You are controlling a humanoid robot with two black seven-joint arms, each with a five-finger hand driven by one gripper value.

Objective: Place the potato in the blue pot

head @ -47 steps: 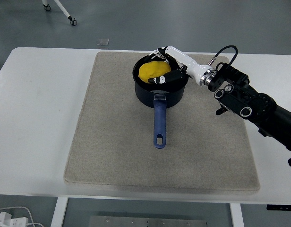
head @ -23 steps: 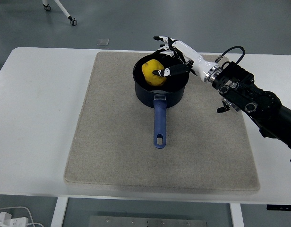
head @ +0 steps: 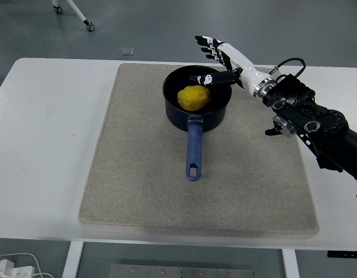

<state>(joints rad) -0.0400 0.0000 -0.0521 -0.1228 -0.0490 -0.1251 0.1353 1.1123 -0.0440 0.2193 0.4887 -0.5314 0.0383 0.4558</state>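
Now, here is what you have in front of you.

Right hand: your right hand [head: 220,57] is spread wide and holds nothing; its fingers [head: 208,45] fan out over the far rim of the pot, with the thumb reaching in above the opening.

Just changed: a second ago that hand was wrapped around the potato down inside the pot; half a second ago it was opening with the potato still against the thumb; now it has lifted clear and drawn back toward the far right.

Potato: the potato [head: 193,97] lies free on the pot's floor, below and nearer to you than the hand, not touching any finger.

Blue pot: the blue pot [head: 193,115] stands upright on the mat just below the hand, its handle [head: 193,152] pointing away from the hand toward the desk's near edge.

Meaning for the task: by the look of it the placement is done; the potato is in and released, so what remains for you is only to retreat the arm without clipping the rim.

Left hand: not in view.

Count: one potato, one pot, one grey mat [head: 138,174], one white desk [head: 45,145], one robot hand showing.

Elsewhere: a caster leg [head: 74,13] of some stand shows on the floor, far beyond the hand to its left.
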